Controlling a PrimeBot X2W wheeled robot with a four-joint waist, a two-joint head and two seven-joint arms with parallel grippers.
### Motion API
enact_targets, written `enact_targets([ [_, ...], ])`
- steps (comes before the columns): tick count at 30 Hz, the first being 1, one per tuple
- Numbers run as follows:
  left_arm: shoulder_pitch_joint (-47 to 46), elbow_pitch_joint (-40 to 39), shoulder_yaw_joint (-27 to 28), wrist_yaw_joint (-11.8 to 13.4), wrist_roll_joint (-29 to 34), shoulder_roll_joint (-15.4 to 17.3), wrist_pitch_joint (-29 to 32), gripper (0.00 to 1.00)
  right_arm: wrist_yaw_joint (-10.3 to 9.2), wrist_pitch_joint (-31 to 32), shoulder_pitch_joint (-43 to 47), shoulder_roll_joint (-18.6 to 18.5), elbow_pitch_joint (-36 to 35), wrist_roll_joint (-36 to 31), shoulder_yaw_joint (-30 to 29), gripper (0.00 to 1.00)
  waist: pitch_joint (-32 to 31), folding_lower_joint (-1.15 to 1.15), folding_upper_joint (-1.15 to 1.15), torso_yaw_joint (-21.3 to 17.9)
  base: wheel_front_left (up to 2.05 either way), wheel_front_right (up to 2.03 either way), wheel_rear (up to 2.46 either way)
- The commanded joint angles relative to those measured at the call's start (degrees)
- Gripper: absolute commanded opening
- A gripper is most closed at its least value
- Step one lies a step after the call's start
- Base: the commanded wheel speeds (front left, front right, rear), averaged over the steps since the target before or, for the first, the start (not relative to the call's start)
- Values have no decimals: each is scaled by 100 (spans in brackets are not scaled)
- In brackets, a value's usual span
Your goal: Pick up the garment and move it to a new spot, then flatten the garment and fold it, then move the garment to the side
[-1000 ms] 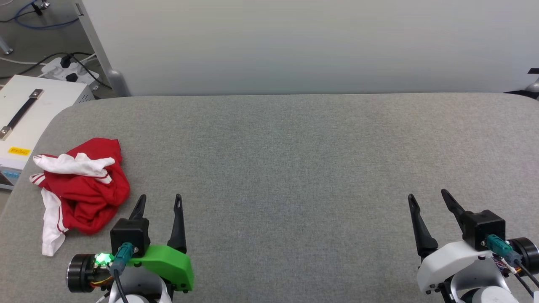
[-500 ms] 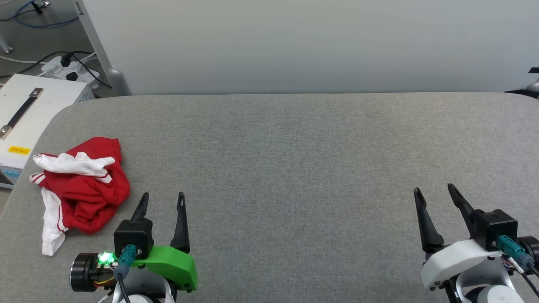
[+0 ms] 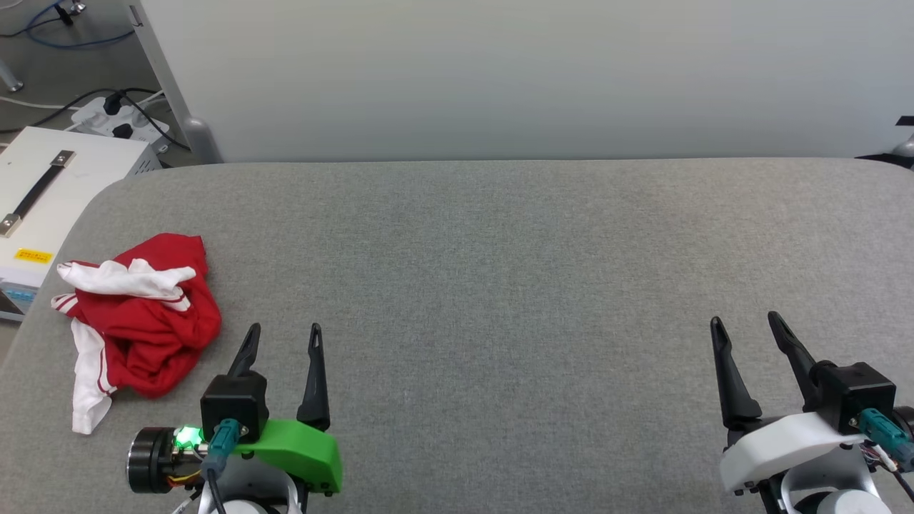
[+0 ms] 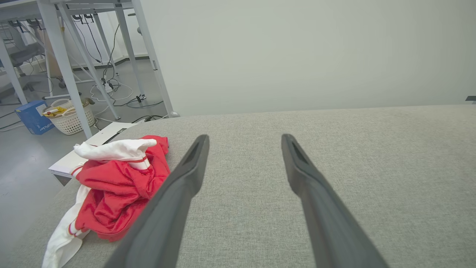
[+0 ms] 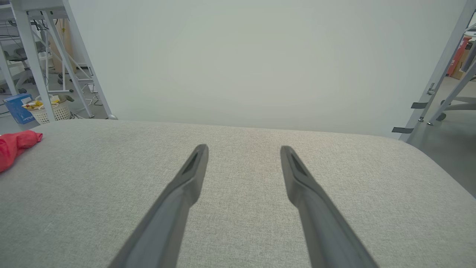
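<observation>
1. The garment (image 3: 136, 314) lies crumpled in a heap at the left end of the grey desk (image 3: 500, 250), close to its rounded edge. It is red cloth with white sleeve parts on top and trailing toward the front.
2. The left gripper (image 3: 284, 330) hovers just beside the heap, on its right and nearer the robot. Its fingers (image 3: 313, 385) are spread wide and hold nothing.
3. In the left wrist view the garment (image 4: 119, 190) sits left of the left gripper (image 4: 244, 137) - one finger overlaps its edge, though contact cannot be told.
4. The right gripper (image 3: 745, 320) hangs over bare desk at the far right, well apart from the garment, its fingers (image 3: 730, 385) likewise spread and empty.
5. In the right wrist view a red corner of the garment (image 5: 15, 147) shows at the left edge, far from the right gripper (image 5: 243, 147).
6. A white box (image 3: 50, 185) stands off the desk's left end - a power strip (image 3: 121, 121) lies on the floor behind it.
</observation>
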Motion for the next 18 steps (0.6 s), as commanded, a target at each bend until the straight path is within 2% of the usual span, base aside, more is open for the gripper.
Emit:
enact_targets([
  [1, -27, -8, -19, 43, -34, -9, -56, 100, -2, -73, 65, -2, -52, 52, -18, 100, -6, 0, 0, 2, 0, 0, 0],
  [18, -5, 10, -139, 60, -147, -13, -258, 100, -2, -272, 187, -2, -138, 281, -49, 100, -21, 0, 0, 27, 0, 0, 0],
])
